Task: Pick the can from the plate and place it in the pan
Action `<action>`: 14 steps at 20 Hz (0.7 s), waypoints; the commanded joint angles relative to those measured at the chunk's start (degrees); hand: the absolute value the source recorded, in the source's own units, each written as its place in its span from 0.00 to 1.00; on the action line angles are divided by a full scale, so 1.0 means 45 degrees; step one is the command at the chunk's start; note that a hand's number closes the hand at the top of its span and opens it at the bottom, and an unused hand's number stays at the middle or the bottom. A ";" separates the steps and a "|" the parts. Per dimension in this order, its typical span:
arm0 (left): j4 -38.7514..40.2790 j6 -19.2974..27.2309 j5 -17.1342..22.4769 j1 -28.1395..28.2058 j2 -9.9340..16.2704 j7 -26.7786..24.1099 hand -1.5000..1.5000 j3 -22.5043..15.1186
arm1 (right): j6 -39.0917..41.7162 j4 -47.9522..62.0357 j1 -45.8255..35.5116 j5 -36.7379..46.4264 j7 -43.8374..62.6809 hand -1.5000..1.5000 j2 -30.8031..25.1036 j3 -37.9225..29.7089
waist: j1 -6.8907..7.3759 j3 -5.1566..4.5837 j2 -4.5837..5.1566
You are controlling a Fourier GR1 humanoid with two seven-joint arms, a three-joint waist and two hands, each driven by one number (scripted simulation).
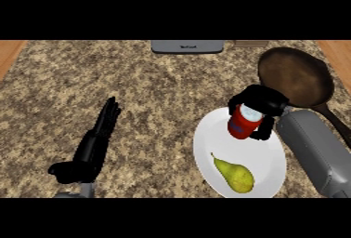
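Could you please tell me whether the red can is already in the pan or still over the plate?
Still over the plate: the red can, gripped by the right hand, overlaps the white plate; the pan holds nothing.

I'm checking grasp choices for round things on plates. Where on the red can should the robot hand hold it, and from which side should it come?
Round the can's red side wall, about mid-height, coming from the right, the pan side. The can stands tilted at the plate's far end with the pear nearer the robot, so that side is free. The right robot hand already curls round it there.

Grey appliance (187, 46) bears a small dark mark — too blurred to read.
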 commanded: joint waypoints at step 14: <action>-0.0185 0.0237 -0.0076 -0.0060 0.0053 0.0451 0.50 0.0305 | -0.4344 -0.7740 0.2092 0.1238 1.2621 1.00 0.3503 -0.2047 | -0.0411 0.0111 -0.0005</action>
